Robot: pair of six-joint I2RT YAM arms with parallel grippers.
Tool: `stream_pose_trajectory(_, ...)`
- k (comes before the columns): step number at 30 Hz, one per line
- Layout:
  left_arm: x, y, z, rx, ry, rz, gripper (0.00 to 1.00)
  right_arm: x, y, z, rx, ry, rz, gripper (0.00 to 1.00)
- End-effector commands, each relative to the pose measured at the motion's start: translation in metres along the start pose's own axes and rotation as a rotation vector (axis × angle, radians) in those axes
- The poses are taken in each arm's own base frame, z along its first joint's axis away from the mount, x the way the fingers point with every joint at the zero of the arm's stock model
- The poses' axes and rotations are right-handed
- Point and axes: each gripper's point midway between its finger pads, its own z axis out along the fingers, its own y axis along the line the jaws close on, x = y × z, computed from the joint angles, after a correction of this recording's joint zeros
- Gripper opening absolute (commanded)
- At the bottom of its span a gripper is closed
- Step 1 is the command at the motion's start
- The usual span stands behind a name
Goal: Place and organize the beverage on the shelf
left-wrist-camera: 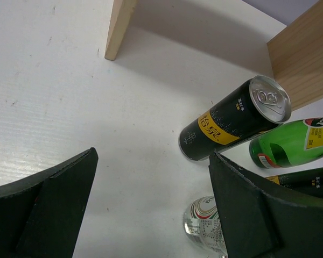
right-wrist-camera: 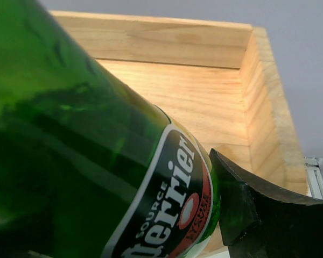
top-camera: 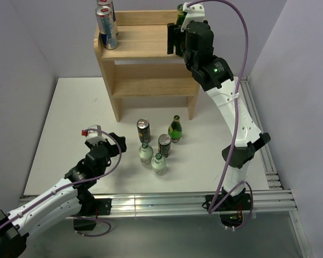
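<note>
One green bottle [top-camera: 180,12] mostly hidden behind right end effector [top-camera: 174,40].

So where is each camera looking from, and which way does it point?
Top camera: above and behind the arms, looking down at the table, the shelf, the left arm and right arm.
Left wrist camera: on the left arm, low over the table, facing a black can; it stands beyond the open left pincer's right finger.
Right wrist camera: on the right arm, up at the shelf's top tier, facing the green bottle in the right pincer; one finger shows.
Shared: top and left wrist both show that can.
</note>
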Motion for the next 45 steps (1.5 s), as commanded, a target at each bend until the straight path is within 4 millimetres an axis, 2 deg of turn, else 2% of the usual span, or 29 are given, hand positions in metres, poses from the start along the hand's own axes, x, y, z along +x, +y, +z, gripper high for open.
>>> stream_pose_trajectory(1, -0.007, -0.008, -0.001, 0.035, -0.028, -0.013, 0.91, -0.104, -0.03, -0.037, 0.022, -0.302, 0.15, 0.0)
stream_pose_trajectory(12, -0.006, -0.007, 0.0, 0.035, -0.023, -0.01, 0.91, -0.074, -0.055, -0.008, 0.098, -0.245, 0.167, 0.0)
stream_pose_trajectory(21, -0.005, -0.007, 0.0, 0.033, -0.021, -0.01, 0.91, -0.049, -0.065, 0.007, 0.134, -0.197, 0.166, 0.01)
stream_pose_trajectory(22, -0.006, -0.008, 0.0, 0.035, -0.023, -0.012, 0.91, -0.048, -0.066, 0.007, 0.141, -0.194, 0.17, 0.15)
stream_pose_trajectory(25, -0.006, -0.007, 0.0, 0.034, -0.022, -0.011, 0.91, -0.046, -0.066, 0.008, 0.147, -0.193, 0.173, 0.51)
stream_pose_trajectory(26, -0.006, -0.007, -0.001, 0.035, -0.023, -0.012, 0.91, -0.045, -0.066, 0.008, 0.148, -0.191, 0.175, 0.66)
stream_pose_trajectory(28, -0.006, -0.007, -0.001, 0.034, -0.024, -0.012, 0.91, -0.044, -0.067, 0.009, 0.151, -0.189, 0.174, 0.75)
stream_pose_trajectory(31, -0.005, -0.007, -0.001, 0.034, -0.022, -0.011, 0.91, -0.043, -0.067, 0.01, 0.155, -0.184, 0.172, 0.85)
stream_pose_trajectory(34, -0.006, -0.008, 0.0, 0.036, -0.024, -0.012, 0.91, -0.04, -0.067, 0.011, 0.158, -0.178, 0.17, 0.86)
stream_pose_trajectory(37, -0.006, -0.007, 0.0, 0.033, -0.023, -0.011, 0.91, -0.038, -0.067, 0.012, 0.16, -0.173, 0.167, 0.99)
stream_pose_trajectory(45, -0.006, -0.007, 0.0, 0.033, -0.023, -0.009, 0.91, -0.03, -0.068, 0.011, 0.165, -0.158, 0.168, 1.0)
